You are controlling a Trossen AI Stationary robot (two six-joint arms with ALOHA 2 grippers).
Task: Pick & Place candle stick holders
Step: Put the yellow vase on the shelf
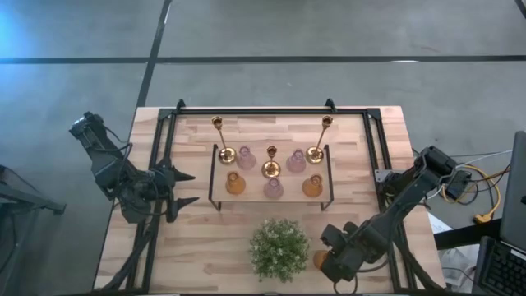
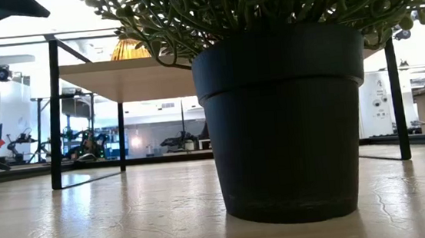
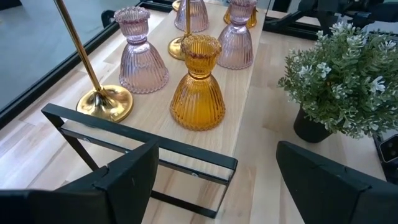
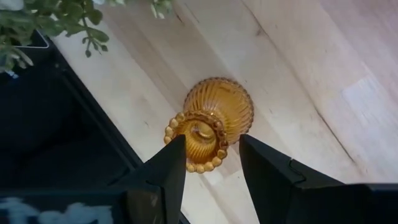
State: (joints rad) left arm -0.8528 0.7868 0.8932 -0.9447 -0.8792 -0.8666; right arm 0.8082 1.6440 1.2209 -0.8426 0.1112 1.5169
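On the table (image 1: 205,247), a low rack (image 1: 272,174) in the middle, with holders (image 1: 271,170) on it: two tall sticks at the back corners, a third stick in the centre, squat ones around it in two rows. In front of the rack, near the front edge, the plant (image 1: 279,248); just right of the plant, one more squat holder (image 4: 210,122) standing on the table, with the right gripper (image 4: 211,163) above it, fingers apart on either side. Left of the rack, the left gripper (image 1: 191,188), open toward it.

Ribbed amber-orange glass holder (image 4: 211,124) with beaded rim between the dark right gripper (image 4: 211,163) fingers; pale wood table (image 4: 298,74) beneath; green plant (image 4: 56,25), seemingly black-potted, just beside.
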